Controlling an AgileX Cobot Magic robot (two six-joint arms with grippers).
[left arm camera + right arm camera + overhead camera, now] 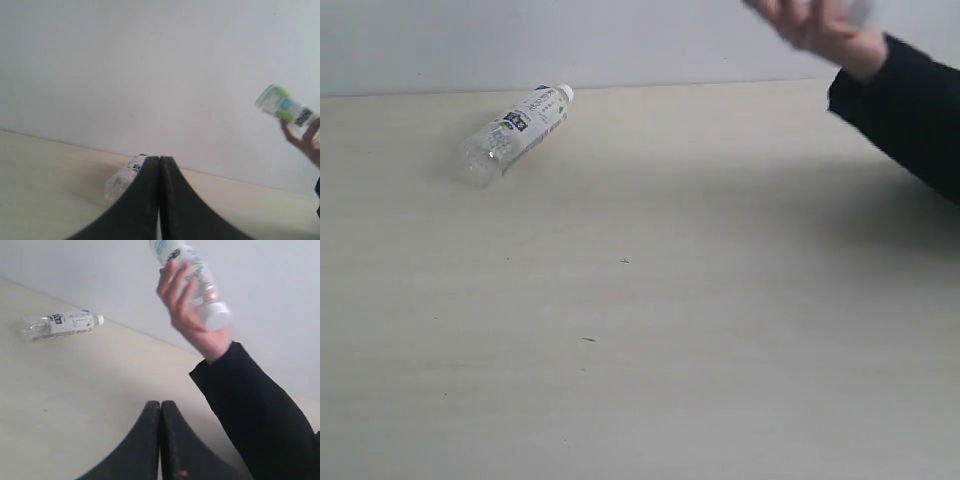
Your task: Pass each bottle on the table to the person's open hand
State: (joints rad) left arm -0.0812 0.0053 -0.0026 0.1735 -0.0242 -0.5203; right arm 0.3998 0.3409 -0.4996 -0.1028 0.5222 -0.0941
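Observation:
One clear white-capped bottle (517,131) lies on its side at the far left of the table (640,330); the same bottle shows as (61,324) and partly behind my left fingers as (123,179). The person's hand (187,315), in a black sleeve, is raised at the far right and grips a second white-capped bottle (192,272), seen too as (287,106). The hand (820,30) is blurred in the exterior view. My left gripper (159,160) is shut and empty. My right gripper (160,404) is shut and empty, below the hand. Neither arm shows in the exterior view.
The black sleeve (910,110) reaches over the table's far right corner. A pale wall (570,40) rises behind the table's far edge. A few tiny dark specks (588,340) mark the tabletop.

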